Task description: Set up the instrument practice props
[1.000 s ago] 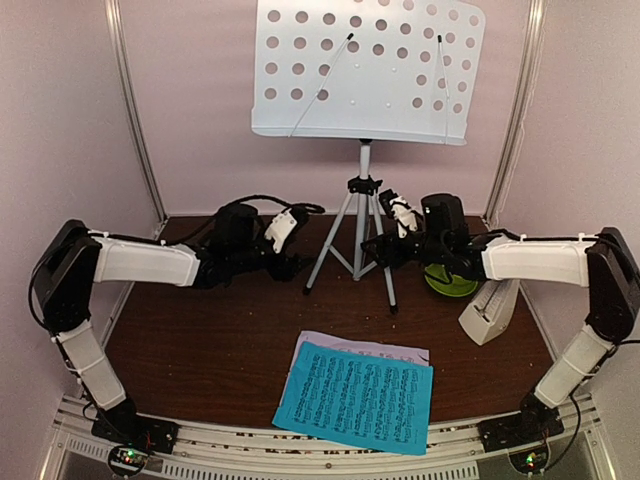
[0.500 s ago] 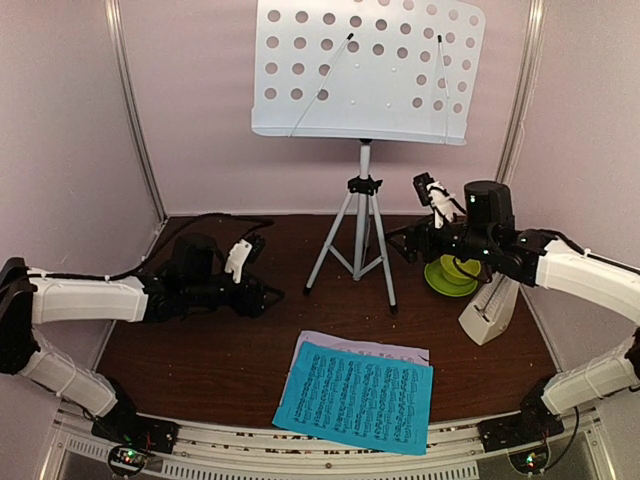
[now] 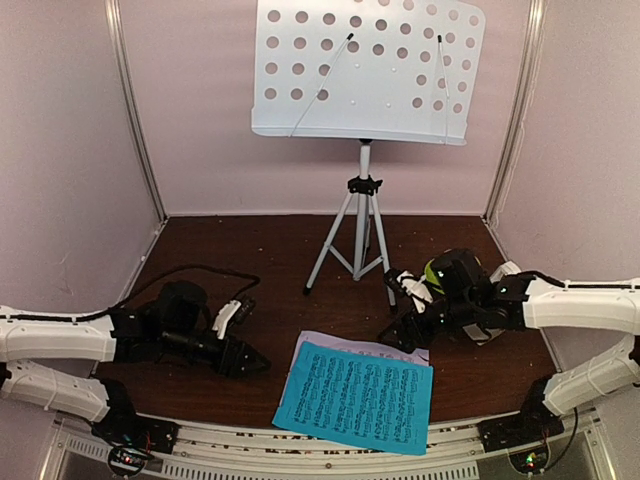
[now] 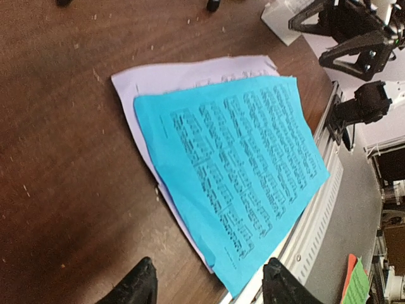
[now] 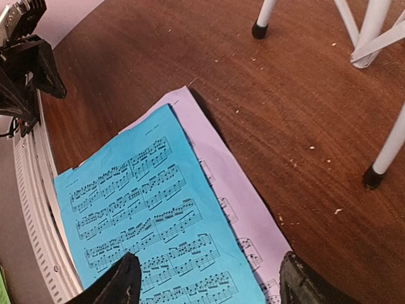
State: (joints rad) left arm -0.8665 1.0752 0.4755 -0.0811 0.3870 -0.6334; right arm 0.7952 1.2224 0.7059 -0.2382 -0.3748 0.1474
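Note:
The pale perforated music-stand desk (image 3: 365, 70) stands on grey tripod legs (image 3: 355, 240) at the back. A cyan music sheet (image 3: 355, 395) lies on a lilac sheet (image 3: 345, 343) at the near edge of the table. My left gripper (image 3: 255, 362) is open and empty, low, just left of the sheets; the wrist view shows the cyan sheet (image 4: 240, 152) and the lilac one (image 4: 183, 73) ahead of it (image 4: 212, 282). My right gripper (image 3: 400, 328) is open and empty over the sheets' far right corner (image 5: 209, 275). The metronome is partly hidden behind my right arm.
A sliver of the lime-green cup (image 3: 432, 272) shows behind my right wrist. Two tripod feet (image 5: 259, 28) stand just beyond the sheets. A white slotted rail (image 3: 250, 455) runs along the near edge. Pink walls close in the sides and back.
Both arms have swung away from the tripod and come down toward the near edge, the left gripper to the left of the sheets, the right one to their far right corner.

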